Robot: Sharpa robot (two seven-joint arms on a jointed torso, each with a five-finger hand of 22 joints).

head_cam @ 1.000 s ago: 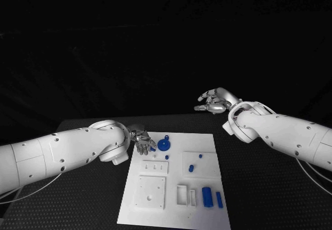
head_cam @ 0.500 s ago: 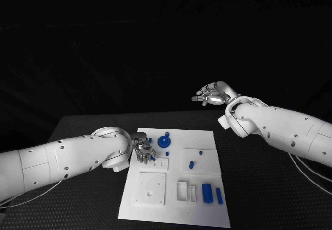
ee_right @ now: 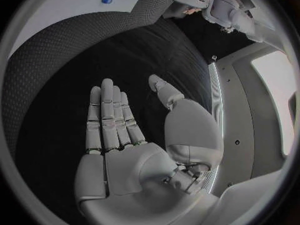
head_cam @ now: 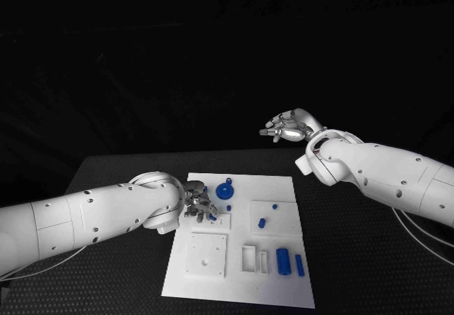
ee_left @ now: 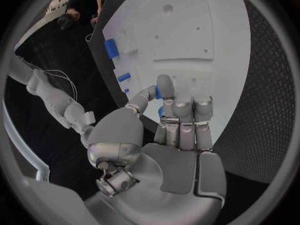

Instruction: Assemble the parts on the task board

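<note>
The white task board (head_cam: 279,197) lies in the middle of the table. My left hand (head_cam: 198,205) hovers over the board's left edge, by a small white plate (head_cam: 220,224). It pinches a small blue peg (ee_left: 157,92) between thumb and a finger. My right hand (head_cam: 288,127) is raised above the table's far edge, open, its fingers (ee_right: 107,117) spread and holding nothing. On the board sit a blue gear (head_cam: 224,191), a tiny blue peg (head_cam: 228,180), two short blue pegs (head_cam: 261,224), a blue cylinder (head_cam: 283,261) and a blue bar (head_cam: 299,264).
A white block with a hole (head_cam: 208,254) and a white slotted frame (head_cam: 255,259) stand on the board's near half. Black matting (head_cam: 359,249) surrounds the board. The cylinder (ee_left: 111,47) and a short blue peg also appear past my left hand's fingers.
My left hand has moved along the board's left edge from beside the gear towards me, carrying the small blue peg. My right hand has moved a little. The camera has shifted slightly.
</note>
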